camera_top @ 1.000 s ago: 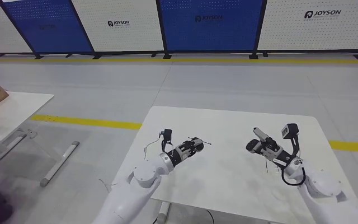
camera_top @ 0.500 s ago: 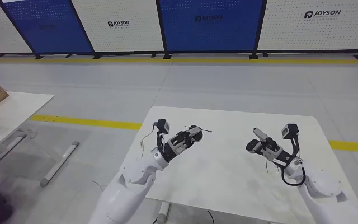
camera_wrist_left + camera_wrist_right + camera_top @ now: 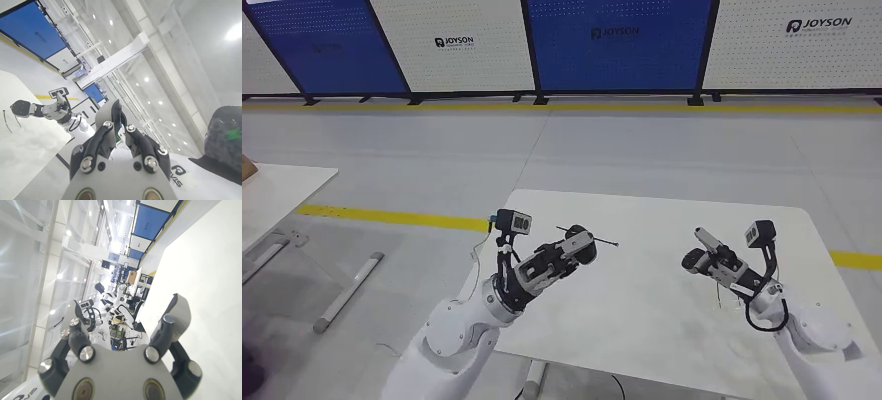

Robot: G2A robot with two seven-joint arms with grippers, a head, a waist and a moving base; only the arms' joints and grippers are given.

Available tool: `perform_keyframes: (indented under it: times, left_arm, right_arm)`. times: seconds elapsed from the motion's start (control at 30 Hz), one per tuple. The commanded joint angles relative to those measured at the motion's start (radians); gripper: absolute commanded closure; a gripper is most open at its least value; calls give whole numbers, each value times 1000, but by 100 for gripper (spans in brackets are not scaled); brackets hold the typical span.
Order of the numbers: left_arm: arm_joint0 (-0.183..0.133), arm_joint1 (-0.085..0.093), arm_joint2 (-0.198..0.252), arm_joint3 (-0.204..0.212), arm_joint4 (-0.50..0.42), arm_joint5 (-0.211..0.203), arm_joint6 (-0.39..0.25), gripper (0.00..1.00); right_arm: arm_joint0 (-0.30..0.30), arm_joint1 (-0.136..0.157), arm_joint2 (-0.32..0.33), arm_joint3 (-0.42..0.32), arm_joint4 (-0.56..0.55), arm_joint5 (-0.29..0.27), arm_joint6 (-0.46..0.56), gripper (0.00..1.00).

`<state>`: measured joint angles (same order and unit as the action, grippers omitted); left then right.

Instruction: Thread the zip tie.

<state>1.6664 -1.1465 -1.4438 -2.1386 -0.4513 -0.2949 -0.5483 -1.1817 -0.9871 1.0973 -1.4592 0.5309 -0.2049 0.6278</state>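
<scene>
A thin black zip tie (image 3: 604, 240) sticks out sideways from my left gripper (image 3: 580, 243), which is shut on it above the left part of the white table (image 3: 642, 320). In the left wrist view the tie (image 3: 119, 116) shows edge-on between the closed fingertips of the left gripper (image 3: 118, 111). My right gripper (image 3: 694, 250) hangs over the right side of the table, well apart from the tie. Its fingers stand wide apart in the right wrist view (image 3: 125, 302), with nothing between them. Thin black strands (image 3: 6, 123) lie on the table by the right gripper (image 3: 19, 108).
The table's front edge (image 3: 572, 365) runs just below both arms. A second white table (image 3: 282, 190) stands far off to the left across the floor. Blue and white panels (image 3: 617, 45) line the back of the room.
My left arm has lifted and turned, its wrist camera swinging up and left, and the zip tie has risen well up with it. The right arm has kept still.
</scene>
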Motion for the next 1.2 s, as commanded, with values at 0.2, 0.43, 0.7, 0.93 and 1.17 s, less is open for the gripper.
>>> perform_keyframes:
  times: [0.2, 0.43, 0.7, 0.93, 1.17]
  left_arm:
    - [-1, -4, 28, 18, 114, 3, 88, 100]
    - [-88, -7, 113, 121, 219, 220, 106, 100]
    - [-185, -20, 236, 307, 307, 246, 144, 100]
    - [-229, -29, 296, 429, 283, 247, 121, 100]
    - [-249, -35, 323, 470, 282, 234, 153, 100]
  right_arm:
    - [0, 0, 0, 0, 0, 0, 0, 0]
    - [0, 0, 0, 0, 0, 0, 0, 0]
    - [0, 0, 0, 0, 0, 0, 0, 0]
    - [0, 0, 0, 0, 0, 0, 0, 0]
    - [0, 0, 0, 0, 0, 0, 0, 0]
